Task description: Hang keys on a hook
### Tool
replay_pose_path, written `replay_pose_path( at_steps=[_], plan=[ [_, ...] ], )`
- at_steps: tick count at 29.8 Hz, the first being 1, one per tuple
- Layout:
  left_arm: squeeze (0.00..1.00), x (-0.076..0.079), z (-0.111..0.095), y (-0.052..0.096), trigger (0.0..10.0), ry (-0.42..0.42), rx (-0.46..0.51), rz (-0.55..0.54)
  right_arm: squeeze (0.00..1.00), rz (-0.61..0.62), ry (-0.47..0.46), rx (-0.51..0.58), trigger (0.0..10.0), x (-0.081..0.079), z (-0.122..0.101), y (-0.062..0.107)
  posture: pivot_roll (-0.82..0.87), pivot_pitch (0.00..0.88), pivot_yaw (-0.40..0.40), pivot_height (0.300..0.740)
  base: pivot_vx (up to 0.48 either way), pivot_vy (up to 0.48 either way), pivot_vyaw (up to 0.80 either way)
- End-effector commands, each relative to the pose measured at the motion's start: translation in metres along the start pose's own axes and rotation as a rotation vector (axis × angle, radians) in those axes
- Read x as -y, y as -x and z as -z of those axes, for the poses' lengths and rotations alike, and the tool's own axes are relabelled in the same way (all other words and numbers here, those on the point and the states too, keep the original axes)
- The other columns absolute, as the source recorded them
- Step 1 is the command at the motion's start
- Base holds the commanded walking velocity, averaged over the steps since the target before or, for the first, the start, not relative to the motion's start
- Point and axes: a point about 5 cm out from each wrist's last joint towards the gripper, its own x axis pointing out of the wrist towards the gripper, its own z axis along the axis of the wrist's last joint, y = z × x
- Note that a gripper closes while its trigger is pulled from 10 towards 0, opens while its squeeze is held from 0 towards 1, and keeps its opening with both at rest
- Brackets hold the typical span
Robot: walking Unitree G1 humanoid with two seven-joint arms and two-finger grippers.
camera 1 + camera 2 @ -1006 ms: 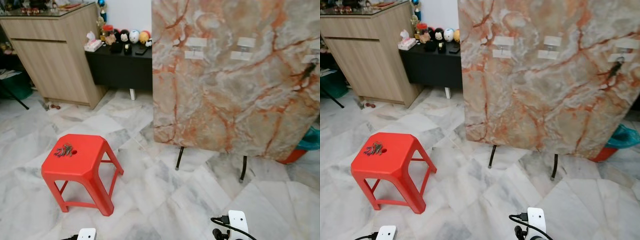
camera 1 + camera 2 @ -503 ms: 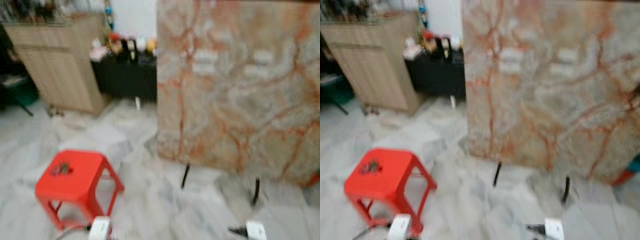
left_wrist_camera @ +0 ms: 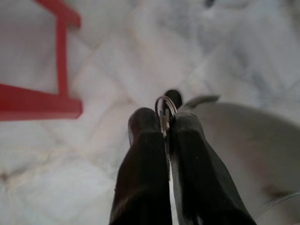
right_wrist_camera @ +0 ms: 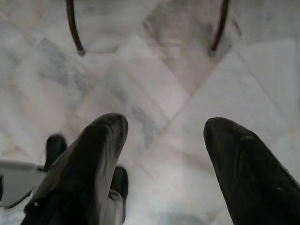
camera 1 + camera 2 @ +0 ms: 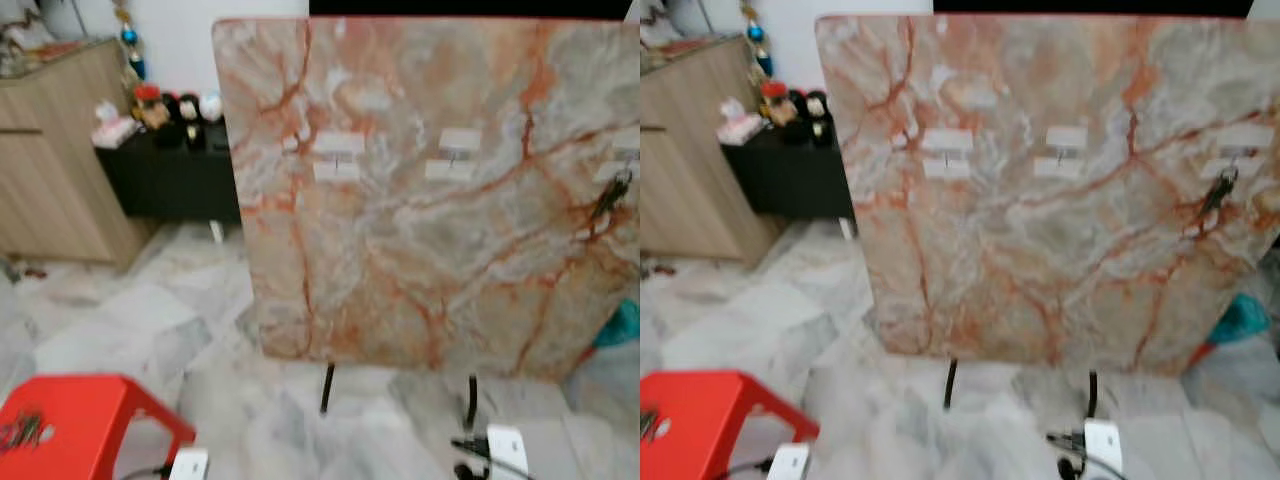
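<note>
1. The left gripper [image 3: 165, 123] hung low over the marble floor [image 3: 140, 56], its two black fingers [image 3: 143, 154] pinched tight on a key ring [image 3: 165, 108] that stuck up between the tips.
2. The right gripper [image 4: 164, 136] also pointed down at the floor, with its fingers spread wide apart and nothing between them.
3. A marble board [image 5: 430, 190] stood ahead on thin black legs [image 5: 327, 388], facing the robot.
4. Clear hooks [image 5: 338, 158] were stuck in a row across the upper part of the board; a dark bunch of keys [image 5: 610, 195] already hung from the one at the far right edge.
5. A red stool [image 5: 70, 425] stood at the lower left, and a second bunch [image 5: 20, 432] lay on its seat.
6. Behind, at the left, a wooden cabinet [image 5: 50, 170] stood beside a low black shelf [image 5: 175, 175] carrying small figurines [image 5: 165, 105].
</note>
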Motion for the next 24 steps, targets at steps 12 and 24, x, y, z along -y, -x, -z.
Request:
replay_pose_path(
  at_steps=[12, 24],
  plan=[
    [0.00, -0.0042, -0.0039, -0.0002, 10.0, 0.027, 0.013, -0.040, 0.00, 0.005, -0.021, 0.046, 10.0, 0.0010, -0.0104, -0.0007, 0.02, 0.000, -0.027, 0.740, 0.000, 0.000, 0.00],
    [0.00, -0.0018, -0.0021, -0.0003, 10.0, -0.003, 0.008, -0.024, 0.00, 0.009, -0.043, 0.054, 10.0, 0.0008, -0.0095, -0.0006, 0.03, 0.002, -0.015, 0.740, 0.000, -0.326, 0.00]
  ],
)
